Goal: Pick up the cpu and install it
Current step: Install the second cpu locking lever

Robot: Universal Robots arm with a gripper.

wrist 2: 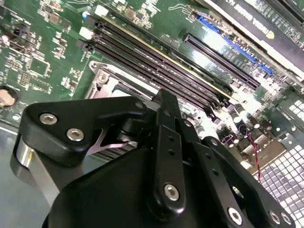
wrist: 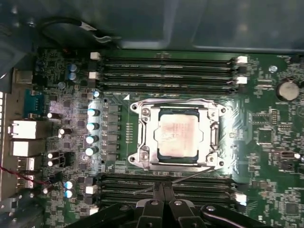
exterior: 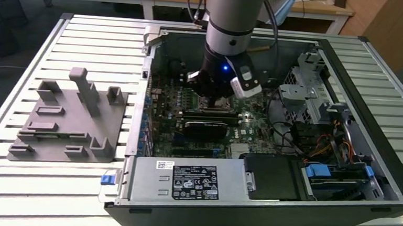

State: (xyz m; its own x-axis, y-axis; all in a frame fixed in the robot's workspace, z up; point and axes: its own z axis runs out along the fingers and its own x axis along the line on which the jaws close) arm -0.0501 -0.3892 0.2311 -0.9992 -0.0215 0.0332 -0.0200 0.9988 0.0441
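Right now I see the ribbed metal table [exterior: 15,185], and on it the open computer case [exterior: 372,76] with my arm [exterior: 234,20] reaching down into it. Off to the exterior view's left of the pincer, well apart from it and outside the case, sits the grey moulded holder block [exterior: 68,118]. Beneath the pincer lies the green motherboard [wrist: 270,137], with the power supply [exterior: 183,180] nearer the exterior camera than the pincer is.

My pincer [wrist: 164,202] hangs low over the board; in both wrist views I see its black linkages drawn together with the fingertips [wrist: 164,190] meeting, so it is clenched with nothing between them. Those tips sit over the memory slots [wrist: 166,187] just beside the socket.

Just ahead of the pincer in the first wrist view is the socket frame [wrist: 176,105], its metal rim around the cpu [wrist: 178,134]. The cpu lies flat inside that socket, pale top facing up, apart from the fingertips and not touched by them. A thin wire lever [wrist: 180,180] slants across between the socket and the pincer.
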